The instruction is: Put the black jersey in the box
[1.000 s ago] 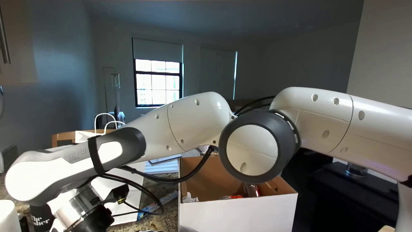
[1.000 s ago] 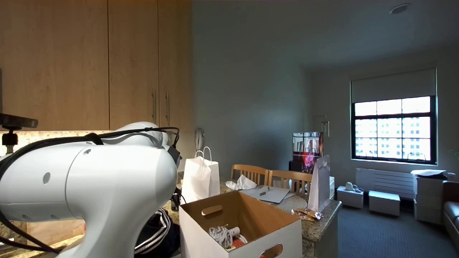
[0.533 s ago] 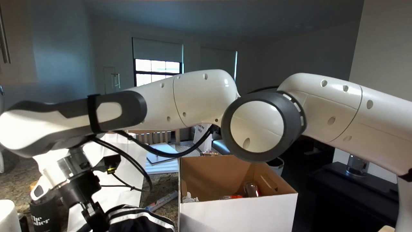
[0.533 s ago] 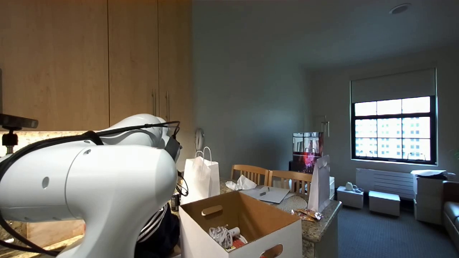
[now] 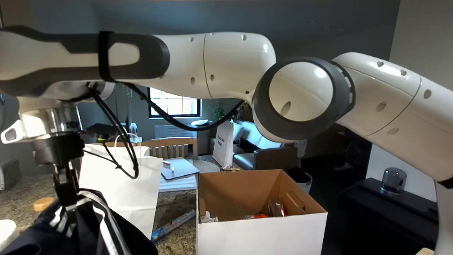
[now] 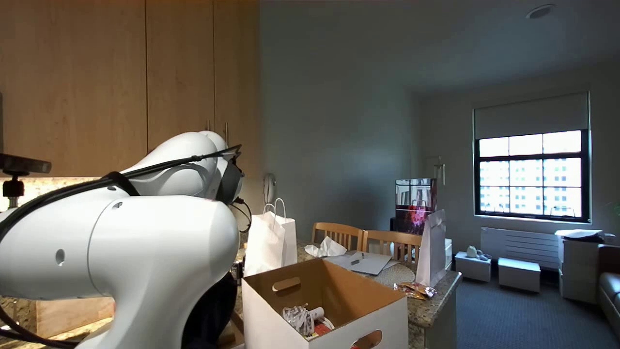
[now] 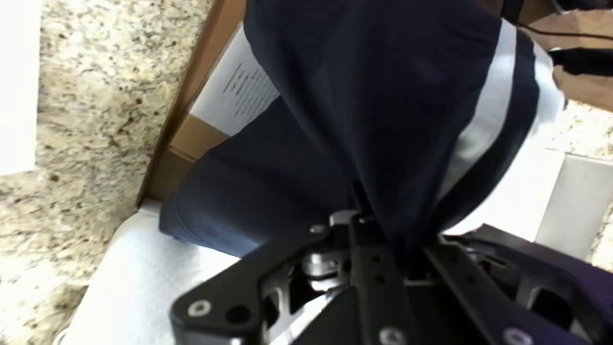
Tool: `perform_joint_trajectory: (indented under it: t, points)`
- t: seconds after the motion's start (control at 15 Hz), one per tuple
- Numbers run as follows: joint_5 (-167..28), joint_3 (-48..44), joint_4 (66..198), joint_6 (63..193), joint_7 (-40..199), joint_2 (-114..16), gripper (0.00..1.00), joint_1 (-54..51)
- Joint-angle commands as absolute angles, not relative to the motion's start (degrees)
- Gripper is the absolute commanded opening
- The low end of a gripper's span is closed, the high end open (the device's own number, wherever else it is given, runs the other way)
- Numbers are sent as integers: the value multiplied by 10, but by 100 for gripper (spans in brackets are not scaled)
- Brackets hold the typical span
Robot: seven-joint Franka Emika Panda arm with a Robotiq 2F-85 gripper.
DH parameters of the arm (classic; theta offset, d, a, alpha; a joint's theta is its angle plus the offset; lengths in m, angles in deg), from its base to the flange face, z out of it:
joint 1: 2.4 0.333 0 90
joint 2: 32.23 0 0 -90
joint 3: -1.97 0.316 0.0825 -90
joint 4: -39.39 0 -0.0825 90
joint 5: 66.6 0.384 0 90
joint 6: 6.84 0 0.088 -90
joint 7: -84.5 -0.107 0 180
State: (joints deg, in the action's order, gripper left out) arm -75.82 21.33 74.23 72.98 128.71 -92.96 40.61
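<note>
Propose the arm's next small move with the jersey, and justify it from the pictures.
Probably lift the black jersey higher before swinging toward the box: the gripper has the jersey pinched, but in an exterior view it hangs beside the box, seemingly reaching below the rim.
</note>
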Motion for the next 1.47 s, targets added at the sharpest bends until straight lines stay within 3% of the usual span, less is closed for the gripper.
perform_joint_trajectory:
  t: [0.0, 0.8, 1.4]
  points:
    - [-767, 205, 794, 768, 1234, -860, 5, 401]
    - [-767, 164, 812, 880, 941, -748, 5, 409]
    - [-761, 129, 901, 871, 678, -606, 6, 406]
